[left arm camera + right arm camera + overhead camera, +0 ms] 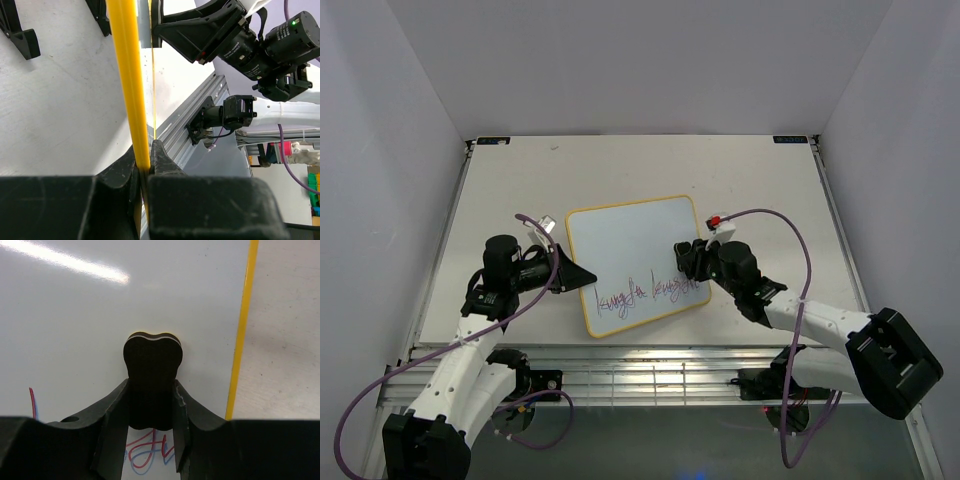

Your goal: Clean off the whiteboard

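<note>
Near the middle of the table (650,165) lies the whiteboard (635,245), turned a little askew, with its yellow frame (125,65) running all round. Red and purple handwriting (650,292) crosses the strip of the board nearest the arms, and the rest of the surface is blank and glossy. At the board's left edge the left gripper (582,276) is clenched on the frame: the wrist view shows the yellow rim pinched between the two black fingers (165,162). Over the right part of the board the right gripper (151,385) grasps a small black eraser (152,352) between its fingers, and the eraser's rounded end sticks out past the fingertips. That end sits over blank white surface, close to the right-hand rim, and loops of the red and purple writing show just beneath the fingers. Whether the eraser presses on the board or hangs just off it cannot be told from these views
</note>
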Available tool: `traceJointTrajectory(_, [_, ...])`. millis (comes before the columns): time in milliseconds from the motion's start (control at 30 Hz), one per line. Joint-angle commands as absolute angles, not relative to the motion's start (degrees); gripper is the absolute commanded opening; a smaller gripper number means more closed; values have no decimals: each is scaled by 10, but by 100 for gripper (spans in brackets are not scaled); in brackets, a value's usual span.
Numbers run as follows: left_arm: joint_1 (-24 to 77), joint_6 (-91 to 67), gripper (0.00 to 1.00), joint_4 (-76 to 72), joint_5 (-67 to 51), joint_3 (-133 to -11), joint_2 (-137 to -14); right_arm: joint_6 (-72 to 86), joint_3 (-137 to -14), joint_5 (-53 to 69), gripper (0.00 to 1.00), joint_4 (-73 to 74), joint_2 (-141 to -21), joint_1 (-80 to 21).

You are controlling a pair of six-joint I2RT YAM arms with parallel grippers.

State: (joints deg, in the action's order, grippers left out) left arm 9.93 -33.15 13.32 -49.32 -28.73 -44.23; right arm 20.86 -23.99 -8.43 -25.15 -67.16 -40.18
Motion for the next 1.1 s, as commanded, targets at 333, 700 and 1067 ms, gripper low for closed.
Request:
traceJointTrajectory(333, [111, -294, 0, 92, -547, -303, -435, 156, -350, -105, 15, -338, -769, -719])
traceJointTrajectory(700, [111, -293, 0, 97, -545, -304, -438, 192, -307, -214, 12, -314, -775, -706])
traceJointTrajectory(1067, [111, -295, 0, 98, -544, -304, -438, 216, -185, -298, 12, -189, -637, -581])
